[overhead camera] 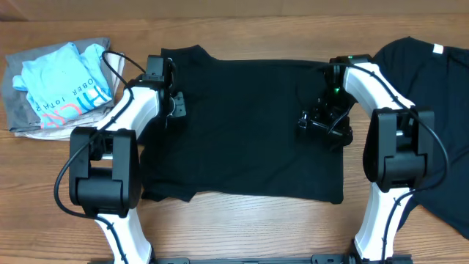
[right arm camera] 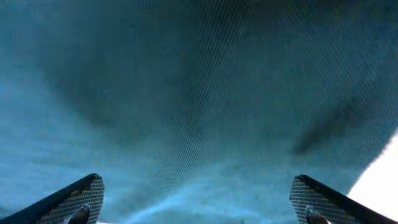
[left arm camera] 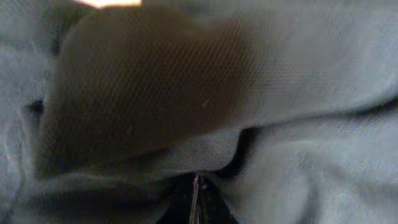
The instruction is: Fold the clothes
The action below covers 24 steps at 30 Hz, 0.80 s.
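Between my left gripper's [overhead camera: 174, 105] closed fingers I pinch a fold of the black T-shirt [overhead camera: 242, 132], which lies flat between both grippers, likely to lift that side. My right gripper [overhead camera: 314, 121] hangs spread wide just above the cloth, gripping nothing.

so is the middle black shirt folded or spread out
Spread out: the black shirt lies flat at full width, a sleeve sticking out at each left corner.

Both arms have white links [overhead camera: 135, 110], bulky black joints [overhead camera: 102, 176], looping black cables [overhead camera: 58, 183], a green light [overhead camera: 350, 56].
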Each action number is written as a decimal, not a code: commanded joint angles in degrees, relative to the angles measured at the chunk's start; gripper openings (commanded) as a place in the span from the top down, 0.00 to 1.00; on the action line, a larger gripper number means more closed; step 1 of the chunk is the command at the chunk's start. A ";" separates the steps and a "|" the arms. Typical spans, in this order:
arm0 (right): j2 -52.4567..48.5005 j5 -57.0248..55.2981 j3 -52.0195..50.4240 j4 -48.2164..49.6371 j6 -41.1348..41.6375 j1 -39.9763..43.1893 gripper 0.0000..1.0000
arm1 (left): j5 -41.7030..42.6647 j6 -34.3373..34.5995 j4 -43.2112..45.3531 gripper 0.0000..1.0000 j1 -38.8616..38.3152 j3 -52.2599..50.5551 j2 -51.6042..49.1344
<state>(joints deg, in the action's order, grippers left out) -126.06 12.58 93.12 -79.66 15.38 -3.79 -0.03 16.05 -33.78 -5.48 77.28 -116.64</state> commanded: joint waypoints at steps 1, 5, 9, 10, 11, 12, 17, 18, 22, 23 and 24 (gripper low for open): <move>1.11 -3.74 -2.47 3.69 -0.15 0.15 0.00 | -1.05 -1.33 3.23 0.96 0.04 0.35 -4.96; 0.96 -8.81 -3.13 6.62 2.51 0.66 0.00 | -1.05 -1.68 6.80 0.96 0.04 0.35 -7.39; 0.94 -10.43 -3.13 10.12 3.96 0.87 0.00 | -1.55 -2.40 9.35 0.96 0.04 0.35 -8.98; 0.90 -10.47 -3.13 11.13 3.96 0.87 0.00 | -1.55 -2.40 9.86 0.96 0.04 0.35 -9.05; 0.85 -10.54 -3.13 11.93 3.96 0.92 0.00 | -1.49 -2.62 10.34 0.96 0.04 0.35 -9.07; 0.79 -10.60 -3.13 12.90 3.96 0.98 0.00 | -1.46 -2.64 10.84 0.96 0.04 0.35 -9.09; 0.63 -10.58 -3.13 17.51 2.54 1.03 0.00 | -1.46 -3.74 12.52 0.96 -0.13 0.52 -9.07; 0.63 -10.56 -3.10 17.97 2.36 1.03 0.00 | -1.49 -4.26 11.69 0.96 -0.13 1.03 -8.92; 0.72 -10.62 -1.40 17.20 2.38 1.05 0.00 | -1.46 -4.74 3.56 0.96 0.04 7.13 -7.02; 1.01 -10.62 -0.48 16.76 2.40 1.03 0.00 | -1.46 -4.72 1.46 0.96 0.09 9.14 -6.19; 1.33 -10.60 0.37 16.39 2.45 1.03 0.00 | -1.49 -4.68 -0.98 0.96 0.11 11.54 -5.01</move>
<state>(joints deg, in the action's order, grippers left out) -124.25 2.33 90.98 -64.25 19.38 -3.36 -0.32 13.02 -29.91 -5.52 84.07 -121.71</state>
